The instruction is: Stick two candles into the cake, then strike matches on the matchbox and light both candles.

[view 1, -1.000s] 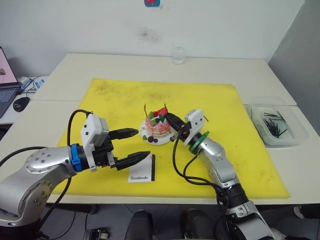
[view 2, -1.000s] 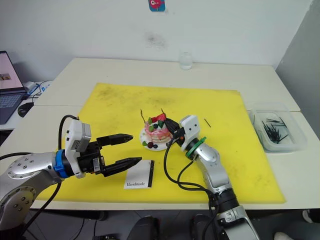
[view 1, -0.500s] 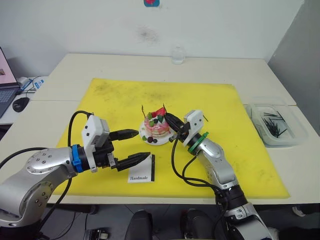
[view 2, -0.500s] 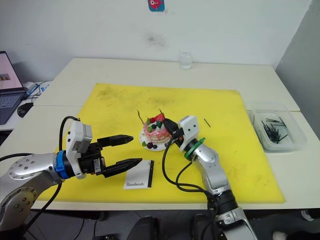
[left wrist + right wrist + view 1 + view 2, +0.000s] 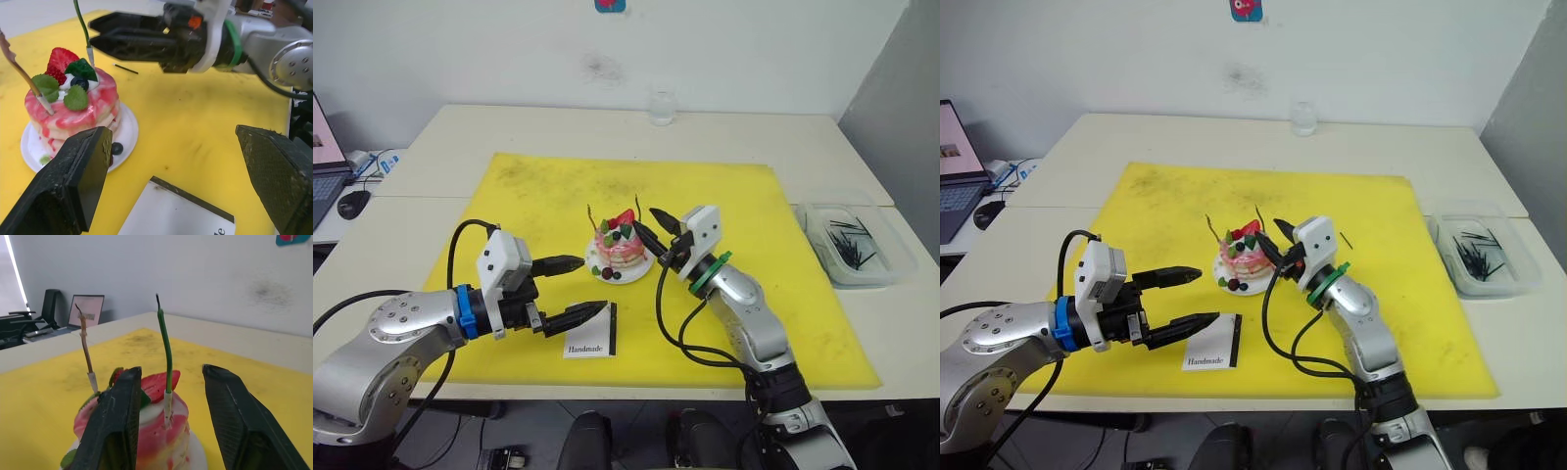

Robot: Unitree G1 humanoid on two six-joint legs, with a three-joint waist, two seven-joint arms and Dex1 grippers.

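The pink cake (image 5: pixel 619 252) on its white plate sits mid-mat with both candles standing in it: a tan candle (image 5: pixel 86 350) on its left and a green candle (image 5: pixel 165 347) on its right. My right gripper (image 5: pixel 648 223) hovers open just right of the cake, its fingers (image 5: pixel 120 416) either side of the green candle and apart from it. My left gripper (image 5: pixel 592 284) is open, low over the mat left of the cake, above the white matchbox (image 5: pixel 592 336). Dark matches (image 5: pixel 847 240) lie in a clear bin at the right. One loose match (image 5: pixel 1346 240) lies on the mat.
A yellow mat (image 5: pixel 538 196) covers the middle of the white table. The clear plastic bin (image 5: pixel 891 257) sits off the mat at the right edge. A glass (image 5: pixel 662 108) stands at the back. A mouse (image 5: pixel 354 203) and a laptop are at the far left.
My right gripper has opened and risen slightly at the cake, and the green candle stays standing in it. The left arm has barely moved.
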